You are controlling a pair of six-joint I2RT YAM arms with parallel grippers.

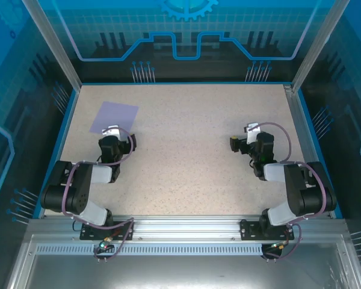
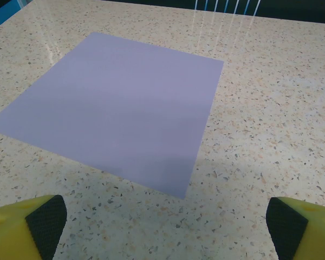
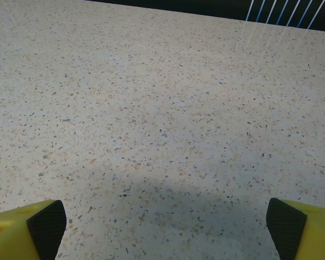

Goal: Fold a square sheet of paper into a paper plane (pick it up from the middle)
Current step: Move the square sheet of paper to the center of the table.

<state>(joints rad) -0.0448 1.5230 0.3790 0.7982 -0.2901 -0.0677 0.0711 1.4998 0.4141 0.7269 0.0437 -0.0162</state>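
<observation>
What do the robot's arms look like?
The left arm and right arm are black with silvery-white sections and round joints. A purple cable loops along each. The left end effector and right end effector have yellow fingers with black pads.

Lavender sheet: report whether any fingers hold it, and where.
Nothing is held. The paper sheet lies flat, untouched, ahead of the open left fingers; the right fingers are open too.
</observation>
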